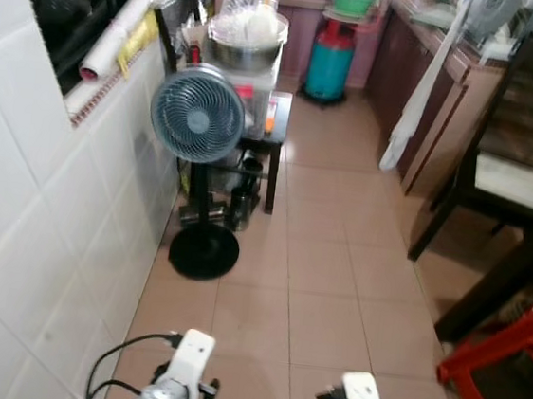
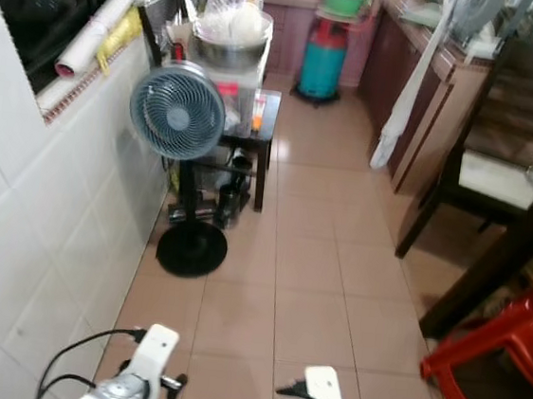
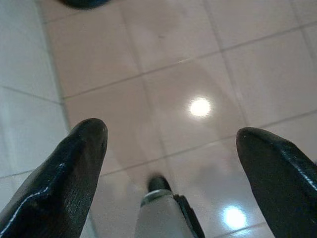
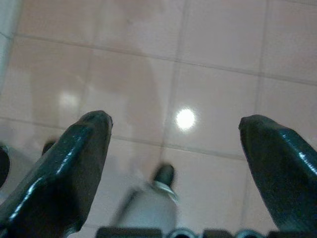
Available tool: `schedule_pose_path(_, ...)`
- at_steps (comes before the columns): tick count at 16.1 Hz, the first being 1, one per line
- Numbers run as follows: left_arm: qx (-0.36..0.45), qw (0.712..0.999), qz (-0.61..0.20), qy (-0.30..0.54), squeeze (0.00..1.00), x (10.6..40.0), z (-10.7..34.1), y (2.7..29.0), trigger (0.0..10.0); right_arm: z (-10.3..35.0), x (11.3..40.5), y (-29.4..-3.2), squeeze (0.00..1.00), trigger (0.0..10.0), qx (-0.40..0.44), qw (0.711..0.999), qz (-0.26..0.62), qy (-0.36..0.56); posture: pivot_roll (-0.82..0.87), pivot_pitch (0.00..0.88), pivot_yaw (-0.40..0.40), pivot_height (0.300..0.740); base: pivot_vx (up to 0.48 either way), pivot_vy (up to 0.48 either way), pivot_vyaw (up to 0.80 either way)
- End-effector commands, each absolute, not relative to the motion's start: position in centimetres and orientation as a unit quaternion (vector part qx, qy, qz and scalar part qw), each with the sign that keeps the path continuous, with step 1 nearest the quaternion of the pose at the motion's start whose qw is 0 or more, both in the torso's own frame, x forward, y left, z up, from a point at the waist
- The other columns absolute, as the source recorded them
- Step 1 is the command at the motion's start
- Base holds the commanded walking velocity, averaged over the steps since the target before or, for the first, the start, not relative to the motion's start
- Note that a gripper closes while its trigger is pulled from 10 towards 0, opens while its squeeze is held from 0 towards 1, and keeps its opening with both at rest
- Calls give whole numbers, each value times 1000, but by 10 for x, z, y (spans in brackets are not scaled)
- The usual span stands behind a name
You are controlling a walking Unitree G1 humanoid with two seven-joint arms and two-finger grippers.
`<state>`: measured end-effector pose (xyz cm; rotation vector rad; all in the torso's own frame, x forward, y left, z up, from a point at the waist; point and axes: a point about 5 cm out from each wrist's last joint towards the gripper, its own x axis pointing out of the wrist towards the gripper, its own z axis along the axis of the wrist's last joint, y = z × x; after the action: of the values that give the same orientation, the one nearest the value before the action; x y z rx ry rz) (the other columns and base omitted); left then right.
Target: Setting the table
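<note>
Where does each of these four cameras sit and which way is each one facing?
Left eye view: head, forward and down a tiled kitchen aisle past the grey pedestal fan; both silver arms at the bottom edge.
Right eye view: same scene, with the red plastic chair.
Left wrist view: down at the floor, open left gripper.
Right wrist view: down at the floor, open right gripper.
Shared: pinkish floor tiles.

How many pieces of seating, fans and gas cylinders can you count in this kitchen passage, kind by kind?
Dark wooden chair: 2
Red plastic stool: 1
Standing fan: 1
Teal gas cylinder: 1
Total: 5
</note>
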<state>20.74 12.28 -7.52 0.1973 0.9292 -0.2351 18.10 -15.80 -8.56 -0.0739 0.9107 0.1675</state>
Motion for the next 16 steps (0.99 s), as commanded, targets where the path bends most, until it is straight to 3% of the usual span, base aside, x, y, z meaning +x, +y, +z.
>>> schedule_pose_path(1,106,878,-99,456,0,204,-78,137,10000,-82,188,-145,0,10000,-33,899,96,427,-14,0,-18,740,349,330,0)
schedule_pose_path(5,104,878,-93,457,0,204,-78,139,10000,-82,188,-145,0,10000,-34,898,97,427,-12,0,-18,740,314,248,0)
schedule_pose_path(10,112,877,-93,457,0,203,-78,142,10000,-82,188,-144,0,10000,-37,898,99,428,-9,0,-16,740,0,0,0)
schedule_pose_path(16,117,876,-95,458,0,203,-78,144,10000,-83,187,-144,0,10000,-39,897,100,429,-11,0,-15,740,0,-384,0)
